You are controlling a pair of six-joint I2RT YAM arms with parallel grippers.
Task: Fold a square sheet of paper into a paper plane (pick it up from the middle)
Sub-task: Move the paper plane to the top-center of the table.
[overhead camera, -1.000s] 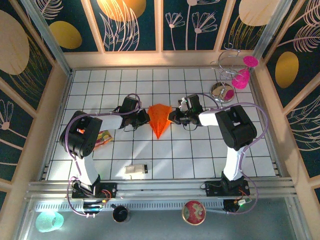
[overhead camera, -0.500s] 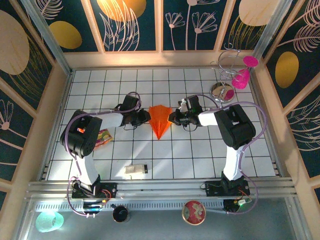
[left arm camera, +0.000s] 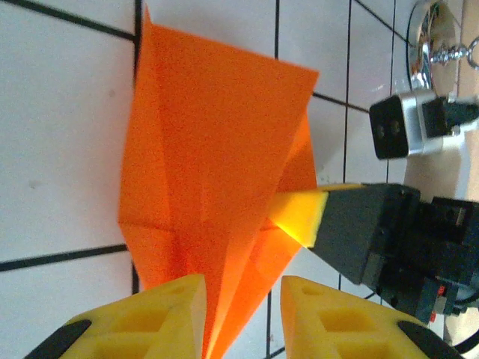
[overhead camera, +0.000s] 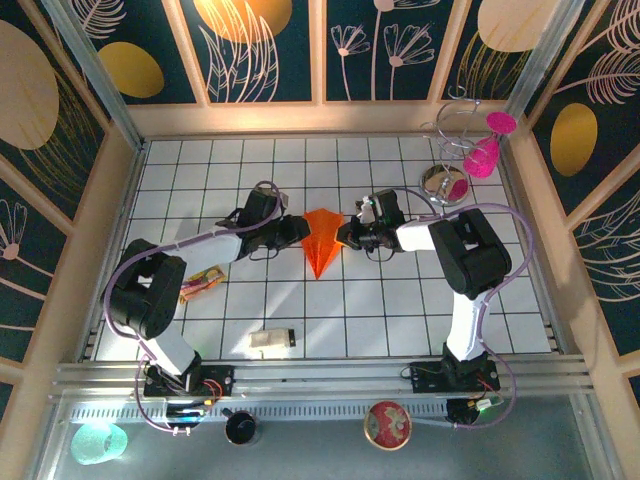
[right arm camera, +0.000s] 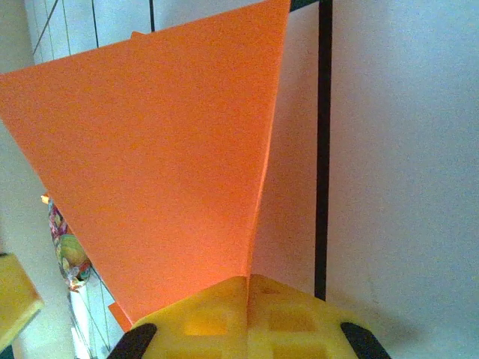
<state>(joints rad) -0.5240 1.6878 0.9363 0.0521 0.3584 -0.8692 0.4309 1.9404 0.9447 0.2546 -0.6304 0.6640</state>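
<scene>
Bright orange paper dart (overhead camera: 321,240), a thin sheet creased to a point, resting near the middle of the white tiled table (overhead camera: 400,310). The dart's long axis runs from the table's far side to its near edge, tip toward the arm bases. The right gripper (right arm camera: 247,288) sits at the dart's right edge, its yellow pads clenched on a raised flap of the paper. The left gripper (left arm camera: 241,288) sits at the dart's left edge, jaws parted and released, raised above the paper with nothing in the gap. Both arms are equally near. The free left gripper appears best placed to re-grasp, closing across the long axis.
</scene>
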